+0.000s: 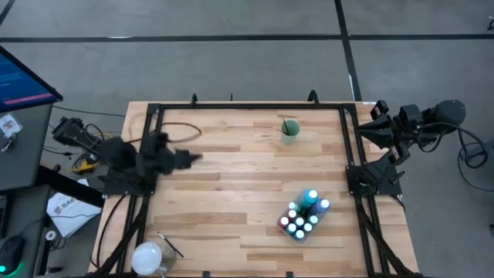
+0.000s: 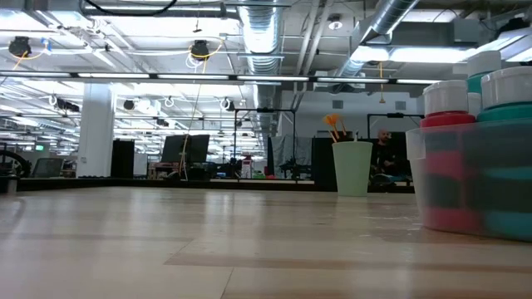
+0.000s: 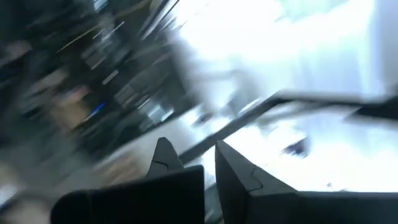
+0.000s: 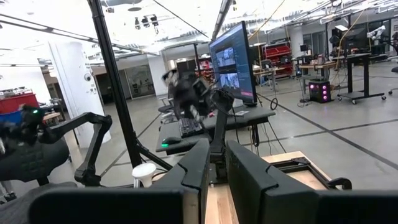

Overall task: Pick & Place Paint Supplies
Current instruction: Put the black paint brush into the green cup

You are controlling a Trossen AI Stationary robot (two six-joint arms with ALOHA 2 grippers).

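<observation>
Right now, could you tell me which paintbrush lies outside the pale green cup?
The thin dark paintbrush lying flat on the table beside the white object; the others stand in the cup.

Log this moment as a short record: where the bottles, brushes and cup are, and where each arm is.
bottles: paint bottles grouped in a clear tub, right front of the table
cup: pale green cup at the back, brushes standing in it
loose brush: brush at the left front edge
left gripper: shut, over the table's left side, empty
right gripper: off the right edge, nothing held
</observation>
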